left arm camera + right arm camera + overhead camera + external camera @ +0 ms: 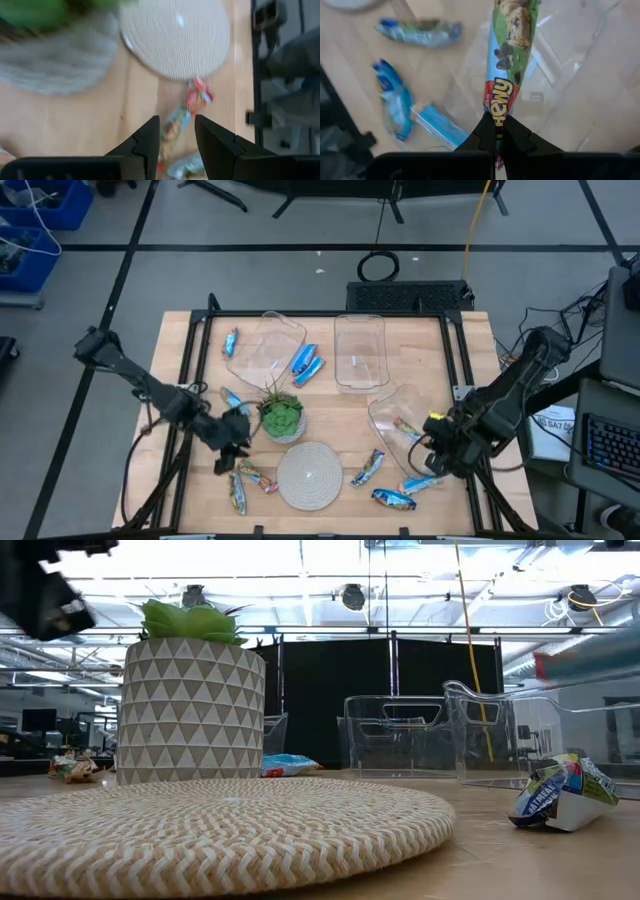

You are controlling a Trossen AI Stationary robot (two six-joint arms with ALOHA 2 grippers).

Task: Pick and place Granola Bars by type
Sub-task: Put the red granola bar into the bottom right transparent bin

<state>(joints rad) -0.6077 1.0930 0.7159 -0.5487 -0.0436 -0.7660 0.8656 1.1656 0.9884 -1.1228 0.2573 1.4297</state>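
My right gripper [436,442] is shut on a multicoloured granola bar [510,45] beside the clear bin [398,412] at the right. My left gripper [236,448] hangs open next to the potted plant [281,418]. In the left wrist view its fingers [177,132] stand either side of a multicoloured bar [189,105] that lies on the table, without touching it. Blue bars lie near the front right [393,498], [368,468], [420,483]. More blue bars lie by the far left bin [306,362]. My right gripper pinches one end of the multicoloured bar [498,107] between its two fingers. The bar sticks straight out ahead of the fingertips, along the fingers. It is lifted clear, with its free end over the clear bin's wall [555,55].
A round woven mat [310,475] lies at the front middle. Clear bins stand at the back left [262,345] and back middle [360,352]. Other bars lie at the back left [232,340], left of the plant [233,398], and at the front left [238,495].
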